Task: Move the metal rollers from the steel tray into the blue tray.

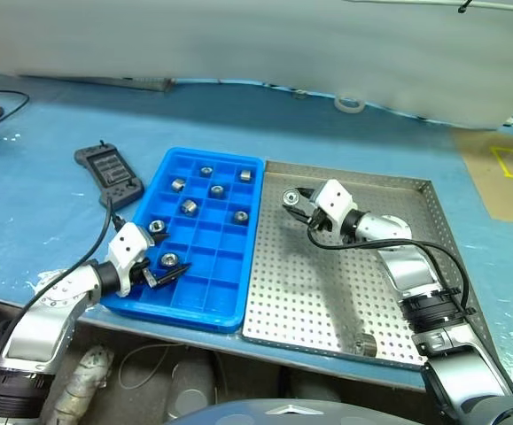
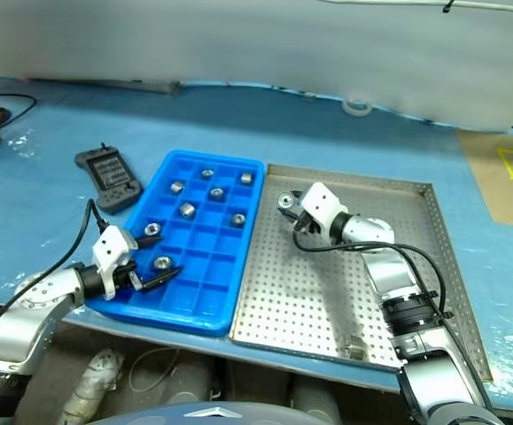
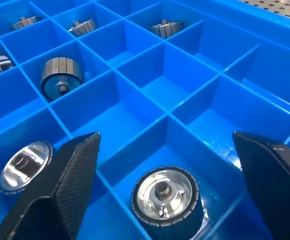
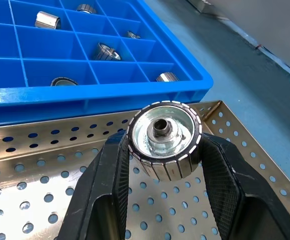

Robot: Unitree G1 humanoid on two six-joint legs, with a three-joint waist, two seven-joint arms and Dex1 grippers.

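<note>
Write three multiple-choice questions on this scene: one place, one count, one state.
1. The controller lies: A left of the blue tray; B inside it; C under it.
2. Rollers lying loose on the steel tray: A one; B four; C six.
3. The right gripper is: A open and empty; B shut on a roller; C shut on a cable.
Key: A, it sits beside the tray's left rim; A, a single loose roller lies near the front edge; B, it clamps the roller's sides.
</note>
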